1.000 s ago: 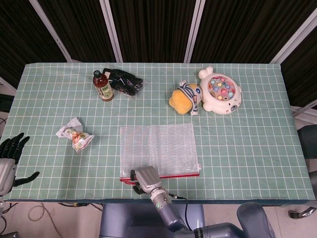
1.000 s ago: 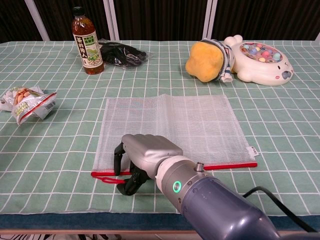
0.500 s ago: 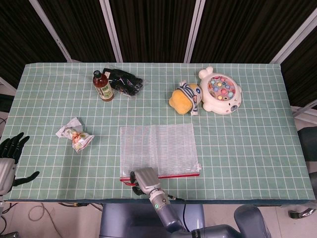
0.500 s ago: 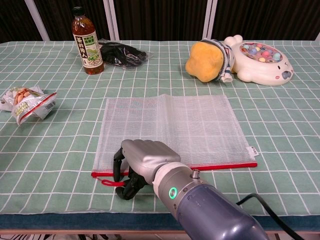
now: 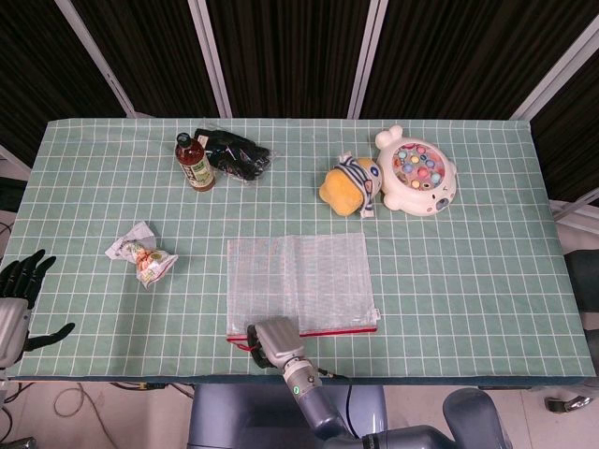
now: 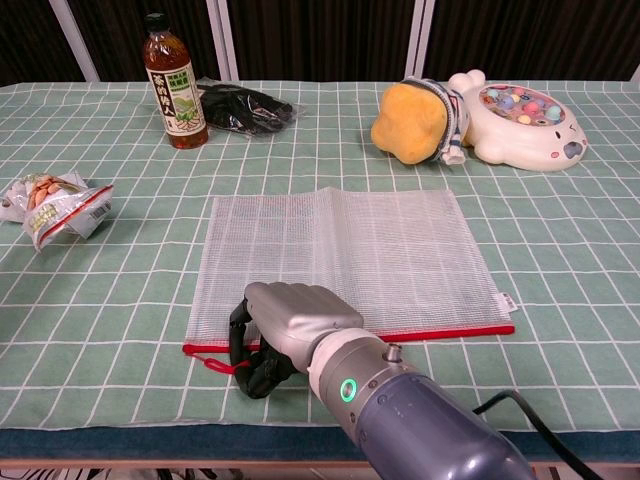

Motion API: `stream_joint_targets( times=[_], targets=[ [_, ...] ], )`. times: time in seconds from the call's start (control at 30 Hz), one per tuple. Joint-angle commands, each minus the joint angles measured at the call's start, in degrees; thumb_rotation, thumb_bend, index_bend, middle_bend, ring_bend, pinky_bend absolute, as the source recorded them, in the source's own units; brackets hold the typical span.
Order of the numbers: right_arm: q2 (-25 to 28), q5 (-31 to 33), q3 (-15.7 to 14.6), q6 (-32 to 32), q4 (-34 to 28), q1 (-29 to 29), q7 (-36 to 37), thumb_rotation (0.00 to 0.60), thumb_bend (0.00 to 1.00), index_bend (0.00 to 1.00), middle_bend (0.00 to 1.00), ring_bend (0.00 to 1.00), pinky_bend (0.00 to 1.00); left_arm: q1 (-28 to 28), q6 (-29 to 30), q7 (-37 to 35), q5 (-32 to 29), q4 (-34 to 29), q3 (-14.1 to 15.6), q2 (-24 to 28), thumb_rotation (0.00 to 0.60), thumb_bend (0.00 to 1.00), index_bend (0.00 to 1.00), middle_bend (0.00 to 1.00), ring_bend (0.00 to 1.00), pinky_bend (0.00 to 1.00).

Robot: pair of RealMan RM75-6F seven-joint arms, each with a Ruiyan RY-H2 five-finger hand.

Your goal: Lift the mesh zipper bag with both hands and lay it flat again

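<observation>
At the near edge of the table [image 5: 468, 281], the right hand [image 6: 285, 325] sits on the bag's [image 6: 340, 255] near left corner, knuckles up, fingers [image 6: 245, 345] curled down over the red zipper strip [image 6: 450, 331] and its red pull loop. Whether the fingers actually clamp the strip or only rest curled against it, I cannot tell; the palm hides the contact.

The bag lies flat, stretching away from the right hand toward the far side and off to that hand's right. Its long axis runs left to right along the zipper edge, so the hand covers one end of that edge and the other end lies well to its right, untouched.

The left hand [image 5: 21, 281] hangs off the left end of the table, fingers apart and holding nothing, well apart from the bag. The right hand is by far the nearer. Though the task wants both hands, my judgement is that the left need not travel in toward the bag before any lift begins.

Counted: one bag. Beyond it, on the far side from the right hand, one bottle [image 6: 172, 82], one dark packet [image 6: 245, 108] just beside it, one plush [image 6: 415, 122], and one fishing toy [image 6: 520, 122] touching the plush. One snack pack [image 6: 55, 205] lies far to the left.
</observation>
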Motion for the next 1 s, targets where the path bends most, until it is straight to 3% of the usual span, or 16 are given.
stream_joint_targets(
  times=[0.03, 0.3, 0.57, 1.0],
  targets=[
    [0.09, -0.1, -0.02, 0.1, -0.28, -0.14, -0.07, 0.6, 0.56, 0.52, 1.0, 1.0, 1.0, 0.0, 0.02, -0.03, 0.02, 0.03, 0.01, 0.0, 0.6, 0.08, 0.0, 0.0, 0.0, 0.0],
    [1.44, -1.07, -0.22, 0.95, -2.65, -0.66, -0.59, 0.6, 0.57, 0.54, 1.0, 1.0, 1.0, 0.07, 0.06, 0.09, -0.08, -0.03, 0.04, 0.02, 0.6, 0.08, 0.0, 0.0, 0.0, 0.0],
    [5.32, -2.85, 1.88, 2.58, -8.42, -0.75, -1.5, 0.6, 0.57, 0.55, 1.0, 1.0, 1.0, 0.16, -0.07, 0.51, -0.72, -0.69, -0.11, 0.07, 0.6, 0.08, 0.0, 0.0, 0.0, 0.0],
    [14.78, -0.22, 10.82, 4.35, -17.35, 1.88, -5.4, 0.6, 0.57, 0.56, 1.0, 1.0, 1.0, -2.02, -2.22, 3.85, -3.49, -8.46, -2.89, 3.32, 0.6, 0.08, 0.1, 0.0, 0.0, 0.0]
  ],
)
